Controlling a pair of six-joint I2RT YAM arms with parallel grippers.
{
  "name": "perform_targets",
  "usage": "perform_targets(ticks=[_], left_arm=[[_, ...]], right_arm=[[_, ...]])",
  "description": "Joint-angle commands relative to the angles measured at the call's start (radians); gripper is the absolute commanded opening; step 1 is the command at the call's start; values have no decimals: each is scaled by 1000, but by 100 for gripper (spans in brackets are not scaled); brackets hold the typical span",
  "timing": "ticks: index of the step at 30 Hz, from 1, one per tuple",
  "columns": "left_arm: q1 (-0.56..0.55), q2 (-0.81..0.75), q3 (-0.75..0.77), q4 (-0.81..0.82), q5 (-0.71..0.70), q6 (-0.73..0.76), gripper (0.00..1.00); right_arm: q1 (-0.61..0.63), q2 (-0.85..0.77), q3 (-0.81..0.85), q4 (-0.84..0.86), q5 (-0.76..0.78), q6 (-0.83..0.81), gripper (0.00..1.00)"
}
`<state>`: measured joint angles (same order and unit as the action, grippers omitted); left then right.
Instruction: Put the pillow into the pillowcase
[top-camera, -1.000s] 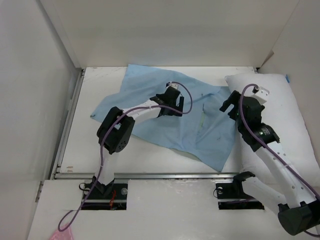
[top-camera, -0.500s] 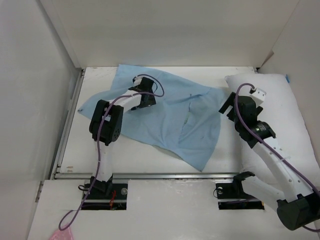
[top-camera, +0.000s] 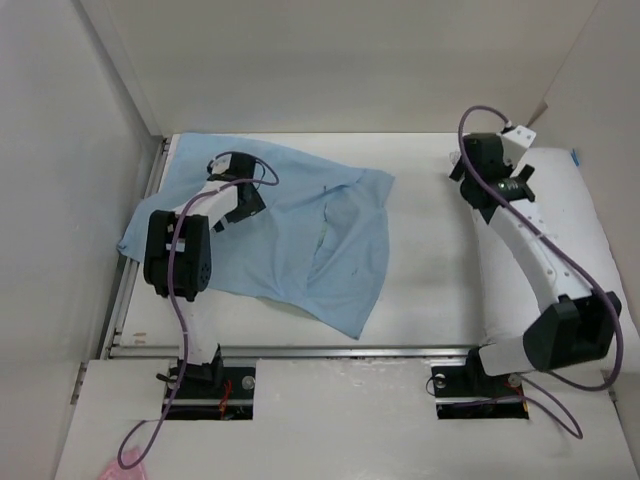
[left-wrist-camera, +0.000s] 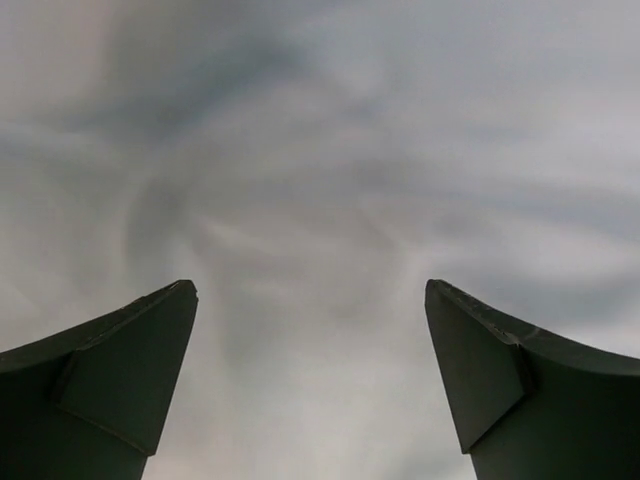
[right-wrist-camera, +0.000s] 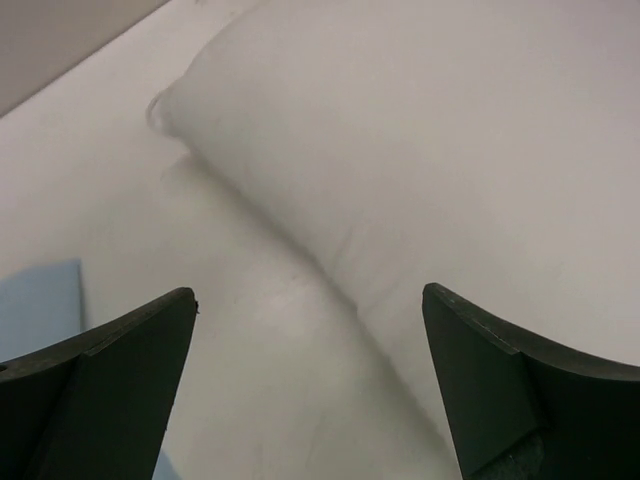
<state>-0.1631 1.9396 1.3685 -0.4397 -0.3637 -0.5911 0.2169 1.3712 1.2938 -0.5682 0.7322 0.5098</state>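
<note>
- Pillowcase (top-camera: 300, 230): spread flat but rumpled directly beneath my left gripper (left-wrist-camera: 310, 285), blue face up. Most of the cloth runs off toward my right gripper's side.
- Left gripper: jaws wide apart, close above the fabric, nothing pinched between them.
- Right gripper (right-wrist-camera: 309, 290): jaws spread just as wide and empty, poised over the bare table (top-camera: 430, 280).
- Pillow (right-wrist-camera: 420, 150): lies ahead and to the right of the right gripper's fingertips, its long side edge nearest. It is well apart from the pillowcase.
- Handling, pillowcase: I judge it thin, limp and light, and prone to bunching and sliding. It wants a pinch on a single layer at the hem of the open end. I cannot tell which edge is the open one.
- Handling, pillow: I judge it soft, light and compressible, so a shallow nip would likely slip off the stuffing. I would take it deep at a corner or short edge.
</note>
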Motion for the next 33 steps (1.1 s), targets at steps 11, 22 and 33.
perform_targets(ticks=[11, 22, 33], left_arm=[[-145, -307, 15, 85, 161, 172, 99], [-154, -294, 37, 64, 164, 172, 99], [-154, -323, -34, 88, 207, 143, 99]], right_arm=[[-416, 533, 510, -187, -138, -139, 100], [-392, 443, 346, 130, -802, -411, 0], [-169, 109, 152, 185, -1064, -680, 0]])
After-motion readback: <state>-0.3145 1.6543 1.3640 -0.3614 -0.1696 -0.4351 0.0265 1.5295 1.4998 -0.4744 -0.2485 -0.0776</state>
